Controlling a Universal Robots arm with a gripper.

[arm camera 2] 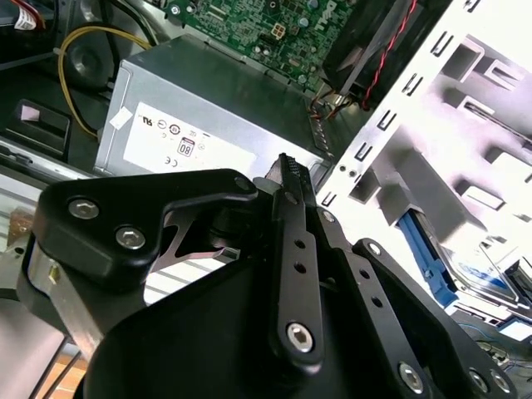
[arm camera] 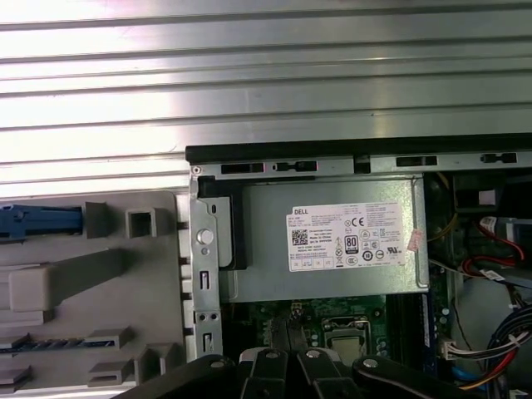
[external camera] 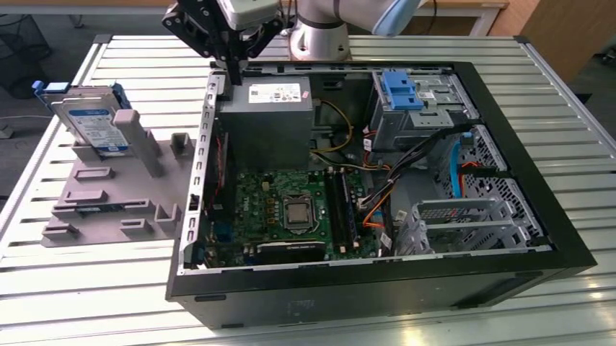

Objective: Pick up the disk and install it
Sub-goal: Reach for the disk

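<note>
Black claw (external camera: 234, 72) is hanging over the back corner of the open case (external camera: 205, 144), fingers pressed together with nothing between them, as far as both wrist views let me judge. Right under it, at 5 o'clock in the exterior view, is the grey power supply box (external camera: 274, 115).

The disk (external camera: 89, 121) is nowhere near the claw. It's outside the case at roughly 8 o'clock, standing on edge and leaning a bit in the grey holder (external camera: 106, 194) on the slatted table (external camera: 144, 58), untouched.

What I'd worry about:
- the case's metal side wall stands between the claw and the disk, so a low sideways move could clip it
- coming down on the disk with the fingers together would just poke its top edge and could tip it out of the slot
- the blue bracket is plastic, so a grab there could slip or twist

Over at 3 o'clock, near the blue latch (external camera: 402, 90), loose cables (external camera: 405, 166) look like a snag risk
</note>
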